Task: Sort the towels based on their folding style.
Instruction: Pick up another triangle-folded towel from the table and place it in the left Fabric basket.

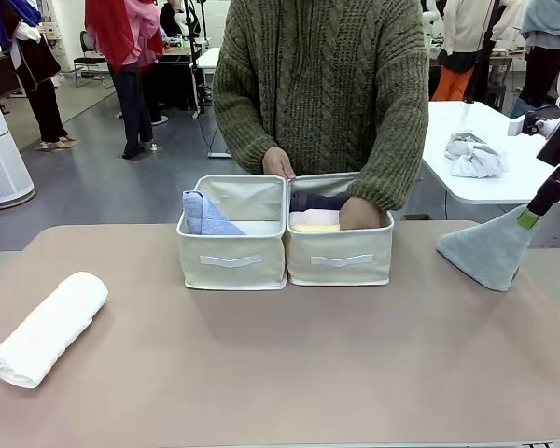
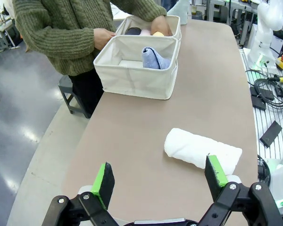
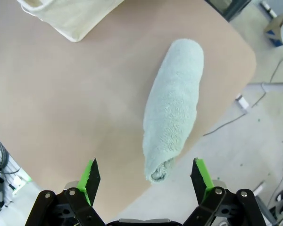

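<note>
While closing on the grey-teal cone towel (image 3: 172,108), treat as soft, light and loosely wound: terry, likely to sag or lose its cone shape if pinched at the thin tip. Lying at the right edge of the table (image 1: 280,373), narrow rolled end nearest the right hand (image 3: 145,165). Right hand spread wide, green pads on either side of that narrow end; touching or not, cannot tell. Better, by judgement, to close farther along, across the thicker body, squeezing through all layers so the fold keeps.

White roll towel (image 2: 203,149) near the table's near-left corner, well apart from the bins. Left hand (image 2: 160,178) spread wide, holding nothing, high above the table and well back from the roll. Same feel expected: light, squashy, little slip on terry. Take across the middle of the cylinder, not by a loose outer flap.

At the middle of the table's far edge, two fabric bins touching side by side. Left bin (image 1: 231,266) holding the light blue cone towel (image 1: 205,217). Right bin (image 1: 341,263) holding the dark grey roll (image 1: 317,201), pink roll (image 1: 315,217) and yellow roll (image 1: 315,228), with a person's hand (image 1: 359,215) inside it.
</note>
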Available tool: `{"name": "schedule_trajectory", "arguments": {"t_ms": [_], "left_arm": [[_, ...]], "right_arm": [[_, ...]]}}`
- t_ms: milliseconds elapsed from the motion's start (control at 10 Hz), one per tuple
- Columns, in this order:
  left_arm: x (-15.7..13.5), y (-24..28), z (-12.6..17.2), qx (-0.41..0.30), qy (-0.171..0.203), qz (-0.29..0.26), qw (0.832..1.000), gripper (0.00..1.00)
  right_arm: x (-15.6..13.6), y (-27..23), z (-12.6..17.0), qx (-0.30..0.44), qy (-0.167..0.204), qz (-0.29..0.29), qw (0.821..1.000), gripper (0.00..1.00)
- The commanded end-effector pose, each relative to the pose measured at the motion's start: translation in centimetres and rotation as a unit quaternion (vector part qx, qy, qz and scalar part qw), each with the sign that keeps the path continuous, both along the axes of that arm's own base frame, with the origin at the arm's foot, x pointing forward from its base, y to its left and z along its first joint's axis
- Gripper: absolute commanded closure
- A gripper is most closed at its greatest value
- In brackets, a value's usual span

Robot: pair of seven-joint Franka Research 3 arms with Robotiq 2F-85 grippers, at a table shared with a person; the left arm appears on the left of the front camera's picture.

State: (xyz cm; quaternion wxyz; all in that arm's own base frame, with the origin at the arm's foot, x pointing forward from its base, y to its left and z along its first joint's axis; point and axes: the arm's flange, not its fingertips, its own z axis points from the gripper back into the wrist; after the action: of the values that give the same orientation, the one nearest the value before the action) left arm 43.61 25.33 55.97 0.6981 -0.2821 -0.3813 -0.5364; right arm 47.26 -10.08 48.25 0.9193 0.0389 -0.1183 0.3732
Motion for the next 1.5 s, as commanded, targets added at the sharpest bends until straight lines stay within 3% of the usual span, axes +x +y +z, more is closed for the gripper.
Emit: {"name": "schedule_trajectory", "arguments": {"t_ms": [0,800,900,1000,1100,1300,1400], "left_arm": [[-0.1,0.0,0.1,-0.006,-0.006,-0.002,1.000,0.00],[-0.1,0.0,0.1,-0.006,-0.006,-0.002,1.000,0.00],[-0.1,0.0,0.1,-0.006,-0.006,-0.002,1.000,0.00],[-0.1,0.0,0.1,-0.006,-0.006,-0.002,1.000,0.00],[-0.1,0.0,0.1,-0.006,-0.006,-0.002,1.000,0.00],[-0.1,0.0,0.1,-0.006,-0.006,-0.002,1.000,0.00],[-0.1,0.0,0.1,-0.006,-0.006,-0.002,1.000,0.00]], "right_arm": [[0.9,-0.2,-1.0,0.017,-0.012,0.024,0.999,0.00],[2.7,-0.8,-3.5,0.010,-0.024,0.016,1.000,0.03],[2.7,-0.8,-3.6,0.007,-0.024,0.017,1.000,0.57],[2.7,-0.9,-3.6,0.007,-0.025,0.019,0.999,0.60],[2.7,-0.9,-3.5,0.007,-0.027,0.022,0.999,1.00],[2.7,-0.8,-3.4,0.008,-0.028,0.023,0.999,1.00],[2.7,-0.9,-3.4,0.009,-0.028,0.022,0.999,0.81]]}}
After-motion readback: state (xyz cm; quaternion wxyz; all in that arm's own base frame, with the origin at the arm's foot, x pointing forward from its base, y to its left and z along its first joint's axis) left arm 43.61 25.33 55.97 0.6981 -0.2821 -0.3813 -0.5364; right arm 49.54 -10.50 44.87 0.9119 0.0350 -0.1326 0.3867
